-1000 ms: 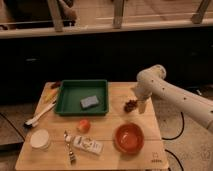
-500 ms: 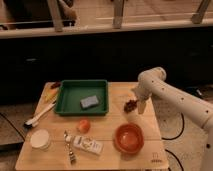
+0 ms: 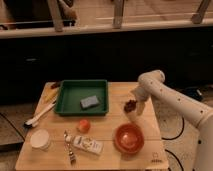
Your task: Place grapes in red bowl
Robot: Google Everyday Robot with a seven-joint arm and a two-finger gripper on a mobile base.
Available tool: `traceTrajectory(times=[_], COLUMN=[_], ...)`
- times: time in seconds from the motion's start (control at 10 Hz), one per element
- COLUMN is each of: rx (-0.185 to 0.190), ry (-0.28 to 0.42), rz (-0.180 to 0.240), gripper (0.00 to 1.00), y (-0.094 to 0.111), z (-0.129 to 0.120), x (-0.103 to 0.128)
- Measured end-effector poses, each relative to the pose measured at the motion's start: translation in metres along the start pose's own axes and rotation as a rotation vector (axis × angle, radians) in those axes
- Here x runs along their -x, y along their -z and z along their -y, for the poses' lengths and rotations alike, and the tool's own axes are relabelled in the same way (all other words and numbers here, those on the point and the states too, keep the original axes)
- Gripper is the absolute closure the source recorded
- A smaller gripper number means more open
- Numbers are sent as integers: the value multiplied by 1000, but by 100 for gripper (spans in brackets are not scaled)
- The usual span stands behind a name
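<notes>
Two-finger gripper (image 3: 132, 112) spread wide at the small, dark reddish-purple bunch of grapes (image 3: 130, 104).
Round orange-red bowl (image 3: 129, 138) sits by the front edge of the pale wooden tabletop (image 3: 107, 125), toward its right corner. Just behind it, near the right edge, I see the grapes with the gripper down at them; whether they touch, I cannot tell. Farther back is a green rectangular plastic tray (image 3: 70, 97).

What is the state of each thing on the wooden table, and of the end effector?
Dark purple bunch of grapes: outside the bowl, at the end effector.
Round orange-red bowl: upright, empty.
End effector: open, low, at the grapes.
Green plastic tray: holds a grey sponge.
White round cup: upright.
White carton: lying flat.
</notes>
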State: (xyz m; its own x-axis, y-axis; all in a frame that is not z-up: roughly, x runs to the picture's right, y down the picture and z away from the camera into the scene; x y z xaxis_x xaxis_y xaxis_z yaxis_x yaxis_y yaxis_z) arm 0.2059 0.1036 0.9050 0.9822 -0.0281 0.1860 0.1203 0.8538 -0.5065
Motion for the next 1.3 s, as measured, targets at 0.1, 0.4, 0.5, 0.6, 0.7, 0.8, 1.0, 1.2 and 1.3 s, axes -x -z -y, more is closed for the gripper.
traceTrajectory(times=[0.1, 0.4, 0.5, 0.6, 0.7, 0.8, 1.0, 1.2, 1.3], rx=[4, 24, 28, 31, 36, 40, 45, 40, 38], ry=[-3, -5, -9, -13, -16, -15, -11, -13, -13], rz=[3, 5, 4, 4, 3, 2, 0, -3, -4], gripper=[10, 18, 27, 31, 31, 35, 37, 46, 56], y=[-4, -17, -20, -23, -26, -28, -31, -31, -31], z=[0, -1, -1, -2, -3, -3, -4, -6, -6], x=[-1, -1, -2, -3, -4, -3, 1, 0, 0])
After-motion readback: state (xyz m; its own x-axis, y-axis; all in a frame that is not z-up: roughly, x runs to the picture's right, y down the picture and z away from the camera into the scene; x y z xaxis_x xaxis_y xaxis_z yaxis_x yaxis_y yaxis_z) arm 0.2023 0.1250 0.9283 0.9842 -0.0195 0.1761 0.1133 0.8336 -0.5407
